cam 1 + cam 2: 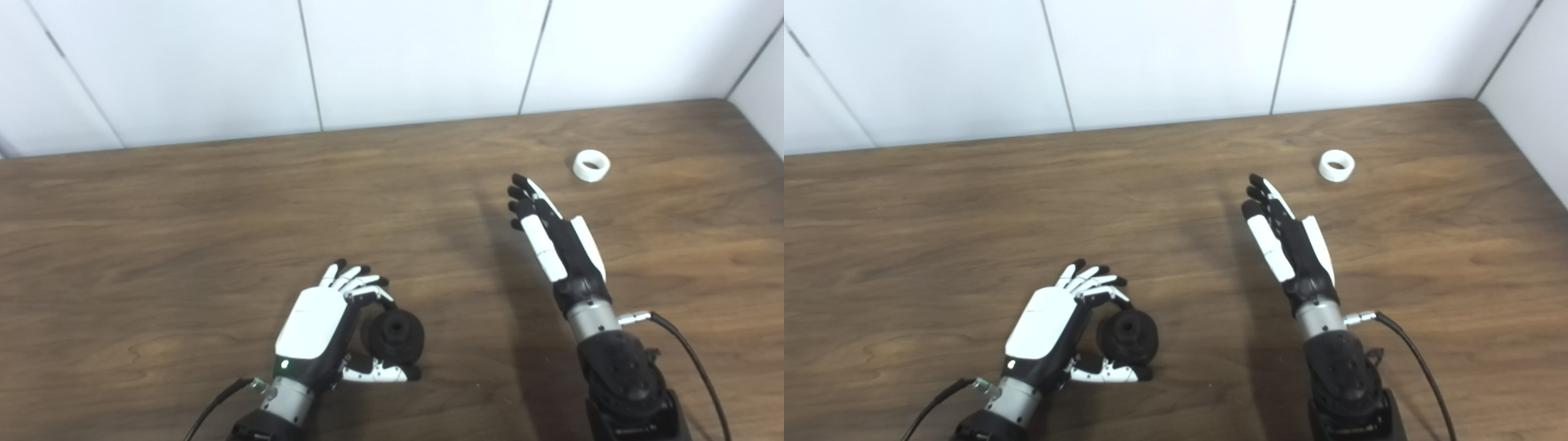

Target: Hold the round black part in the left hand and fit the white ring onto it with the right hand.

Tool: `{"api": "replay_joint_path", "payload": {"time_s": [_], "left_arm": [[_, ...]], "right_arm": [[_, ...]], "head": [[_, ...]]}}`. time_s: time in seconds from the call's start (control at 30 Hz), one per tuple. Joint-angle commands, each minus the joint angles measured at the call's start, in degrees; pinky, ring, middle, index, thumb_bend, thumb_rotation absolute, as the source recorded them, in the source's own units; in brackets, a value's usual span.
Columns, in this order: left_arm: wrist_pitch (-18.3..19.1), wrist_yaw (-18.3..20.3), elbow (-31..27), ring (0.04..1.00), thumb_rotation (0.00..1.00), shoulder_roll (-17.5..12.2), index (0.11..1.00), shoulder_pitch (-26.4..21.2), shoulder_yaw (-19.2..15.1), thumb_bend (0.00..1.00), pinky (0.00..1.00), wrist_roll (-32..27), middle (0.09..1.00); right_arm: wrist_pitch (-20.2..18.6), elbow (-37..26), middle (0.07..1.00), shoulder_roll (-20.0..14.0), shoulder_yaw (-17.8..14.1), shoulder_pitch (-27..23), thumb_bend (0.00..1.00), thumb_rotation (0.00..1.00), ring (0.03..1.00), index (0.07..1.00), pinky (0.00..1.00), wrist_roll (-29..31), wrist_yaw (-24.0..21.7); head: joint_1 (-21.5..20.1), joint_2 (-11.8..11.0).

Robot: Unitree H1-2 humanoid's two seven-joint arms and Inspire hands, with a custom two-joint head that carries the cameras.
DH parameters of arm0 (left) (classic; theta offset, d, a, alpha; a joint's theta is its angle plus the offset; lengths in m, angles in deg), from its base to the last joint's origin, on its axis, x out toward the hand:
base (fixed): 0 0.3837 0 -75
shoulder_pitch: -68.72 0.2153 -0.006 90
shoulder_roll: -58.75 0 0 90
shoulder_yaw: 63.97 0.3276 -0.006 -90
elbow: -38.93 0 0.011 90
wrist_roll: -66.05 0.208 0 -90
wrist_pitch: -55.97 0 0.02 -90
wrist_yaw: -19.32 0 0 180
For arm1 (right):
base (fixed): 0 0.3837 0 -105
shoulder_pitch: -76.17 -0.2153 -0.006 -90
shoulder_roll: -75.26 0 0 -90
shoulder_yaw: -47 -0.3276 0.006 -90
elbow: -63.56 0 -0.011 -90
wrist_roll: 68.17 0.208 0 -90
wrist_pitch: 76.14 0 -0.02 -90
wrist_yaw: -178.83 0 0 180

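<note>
The round black part [396, 334] lies on the wooden table [184, 245] near the front. My left hand [324, 321] is cupped around its left side: the fingers [358, 283] arch over its far edge and the thumb [380, 372] lies along its near edge, holding it between them. The white ring [591, 165] lies flat on the table at the far right. My right hand [554, 236] hovers open with straight fingers, pointing away from me. It holds nothing and is a short way to the near left of the ring.
White wall panels [416, 61] rise behind the table's far edge, and a side wall [765, 86] closes the far right corner. Black cables trail from both wrists at the bottom of the picture.
</note>
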Motion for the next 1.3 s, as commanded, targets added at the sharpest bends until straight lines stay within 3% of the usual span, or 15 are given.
{"api": "replay_joint_path", "payload": {"time_s": [0.0,0.2,0.3,0.5,0.67,0.8,1.1,1.27], "left_arm": [[0.47,1.49,0.83,0.899,0.05,-1.36,0.485,0.41,-0.55,0.52,1.0,0.92,0.799],[-0.44,1.46,0.59,0.889,0.05,-2.08,0.485,0.48,-1.53,0.52,1.0,0.68,0.792],[-0.48,1.9,0.01,0.888,0.05,-2.31,0.485,0.56,-1.93,0.52,1.0,0.56,0.789],[-1.08,1.71,-0.23,0.876,0.05,-2.68,0.485,0.85,-2.46,0.52,1.0,0.57,0.78],[-1.7,1.48,-0.1,0.865,0.05,-3.05,0.485,1.09,-2.7,0.52,1.0,0.28,0.771],[-1.79,1.82,-0.28,0.867,0.05,-3.33,0.485,1.29,-2.79,0.52,1.0,0.42,0.775],[-2.85,1.31,-0.19,0.856,0.05,-3.51,0.484,1.66,-3.21,0.52,0.98,0.54,0.77],[-3.16,1.2,-0.27,0.855,0.05,-3.45,0.484,2.04,-3.39,0.52,0.99,0.51,0.768]], "right_arm": [[-0.25,-2.78,0.913,-1.08,-0.89,-2.56,0.58,1.0,0.894,0.918,0.82,-0.18,-0.43],[-4.04,-3.52,0.892,-4.83,-1.06,-6.35,0.59,0.99,0.883,0.872,0.82,-7.37,0.13],[-5.63,-3.09,0.893,-6.58,-1.82,-8.6,0.58,0.97,0.893,0.853,0.87,-9.81,-0.36],[-5.84,-0.37,0.881,-11.57,-1.88,-12.12,0.55,0.89,0.881,0.848,0.84,-16.7,-1.21],[-6.06,3.34,0.922,-14.67,-2.94,-15.47,0.63,0.7,0.951,0.846,0.91,-21.53,-3.53],[-6.07,7.26,0.934,-14.83,-5.38,-18.66,0.7,0.55,0.949,0.839,0.85,-24.39,-6.1],[-6.03,17.05,0.948,-17.79,-6.18,-24.2,0.81,0.39,0.962,0.824,0.87,-29.11,-6.6],[-6.06,21.27,0.959,-19.4,-6.76,-26.41,0.81,0.35,0.98,0.823,0.88,-28.77,-6.5]], "head": [[-0.38,0.02],[-4.2,0.05],[-5.72,-0.08],[-7.2,-0.62],[-8.11,-0.82],[-9.08,-1.17],[-9.92,-1.44],[-10.5,-1.78]]}}
